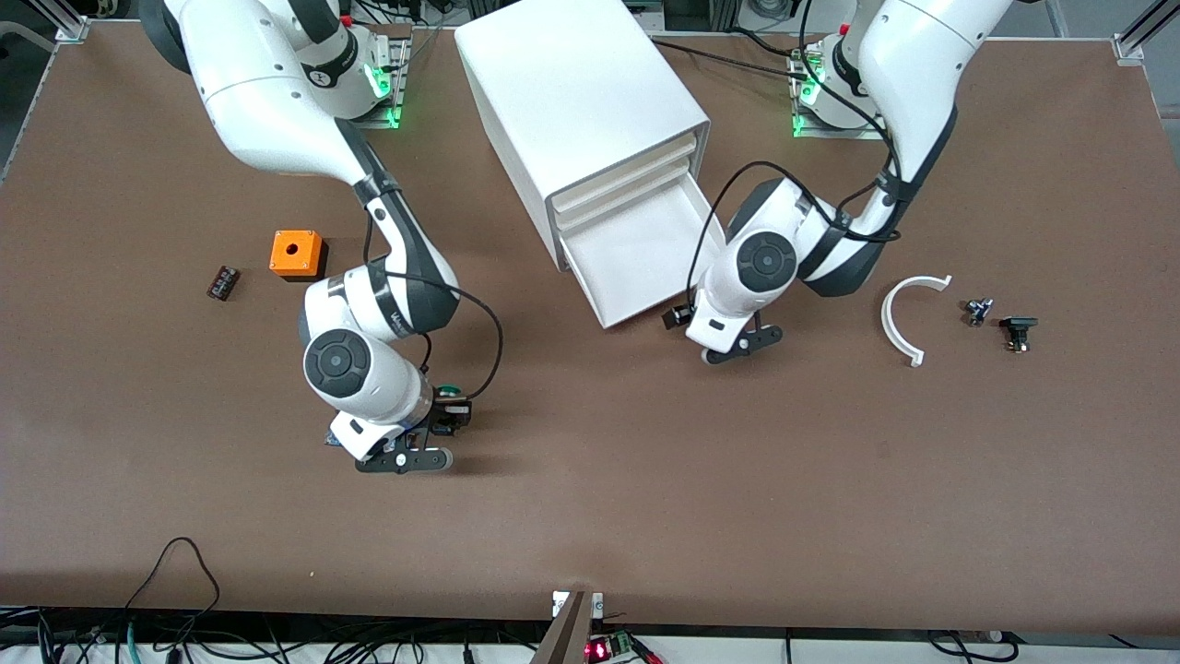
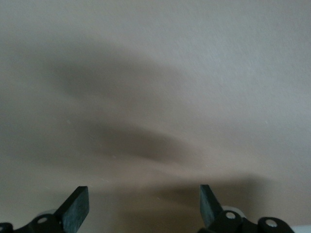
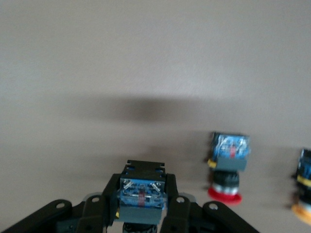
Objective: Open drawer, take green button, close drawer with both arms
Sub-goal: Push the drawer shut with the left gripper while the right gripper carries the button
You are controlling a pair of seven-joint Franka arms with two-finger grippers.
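In the front view, the drawer (image 1: pixel 636 254) is seen pulled out of the cabinet (image 1: pixel 576 92), with the left claw (image 1: pixel 742 343) at its five o'clock corner. In the left wrist view, that claw's fingers (image 2: pixel 75 208) are spread wide. In the right wrist view, the button (image 3: pixel 142 196) is clamped in the right claw (image 3: pixel 141 213), a red-capped button (image 3: pixel 228 162) lying to its right on the worktop (image 3: pixel 146 58).

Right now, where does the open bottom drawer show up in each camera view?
Front view: the drawer is pulled out of the cabinet, beside the left end effector.
Left wrist view: only a sliver of it in the bottom right corner, beside the open left end effector.
Right wrist view: not in it; the right end effector grips a button.
Shared landmark: the brown table.
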